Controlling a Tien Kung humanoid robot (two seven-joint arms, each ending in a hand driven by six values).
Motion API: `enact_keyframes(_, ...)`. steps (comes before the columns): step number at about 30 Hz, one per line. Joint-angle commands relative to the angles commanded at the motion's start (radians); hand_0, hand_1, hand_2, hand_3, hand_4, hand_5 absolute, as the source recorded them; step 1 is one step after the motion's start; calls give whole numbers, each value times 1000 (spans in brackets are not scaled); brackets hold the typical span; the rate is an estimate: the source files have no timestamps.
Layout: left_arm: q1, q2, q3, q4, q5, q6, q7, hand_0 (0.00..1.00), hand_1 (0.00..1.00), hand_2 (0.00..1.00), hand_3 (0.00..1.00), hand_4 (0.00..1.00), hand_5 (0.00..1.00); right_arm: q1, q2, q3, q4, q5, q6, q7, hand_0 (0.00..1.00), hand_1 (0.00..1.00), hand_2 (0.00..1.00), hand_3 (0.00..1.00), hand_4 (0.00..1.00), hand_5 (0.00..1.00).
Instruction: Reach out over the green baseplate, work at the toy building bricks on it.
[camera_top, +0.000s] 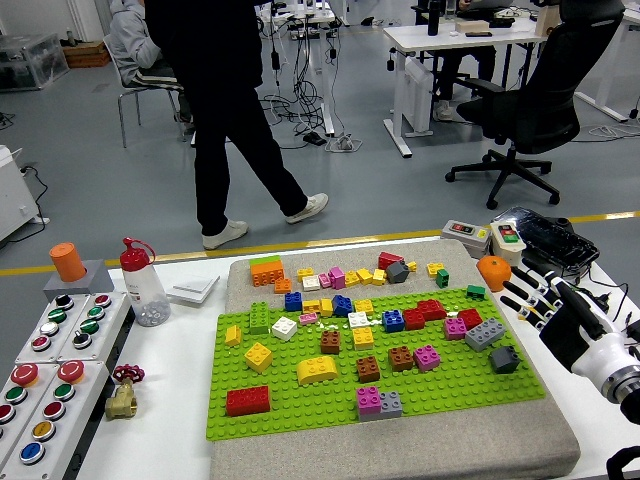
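Nearest, our right hand (548, 305) comes in from the right edge, just off the right rim of the baseplate (300, 405), fingers (522, 292) spread and loose, holding nothing. Left arm not in view.

The baseplate lies on a grey pad (400, 455) mid-table. Front row on it: red brick (247, 400) at left, pink-and-grey pair (379, 402) at centre. Next back: yellow arch (317, 369), yellow brick (258, 356), brown bricks (368, 368), dark grey brick (504, 359) closest to our hand, with a grey brick (484, 333) and a pink one (456, 327) just behind it. Further in, a crowded band of blue, red, white and yellow pieces across the plate's far part.

Which brick is meant we cannot tell, nor whether work on the plate is early or late; the scene fits both. For a clean reach we judge: carry the hand in above stud height, fingers kept apart until over a single brick, and pinch on its side walls. The grey ones near the right rim sit clear of neighbours; the far band is packed, so knocking neighbours is the risk there.

Beyond the plate, loose bricks (330, 276) lie on the pad's far strip, with an orange object (493, 271) at right. No bin or tray holds bricks. Far side: a person (225, 90) walking on the floor, hands nowhere near the table.
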Motion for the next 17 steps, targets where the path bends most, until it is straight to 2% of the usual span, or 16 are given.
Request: enact_keyframes(17,-5,1,-3,1,0,1,-3,638,603,621,477,352,998,8,-4,2,6,3,-6,-1,786,748,770,736,518,402)
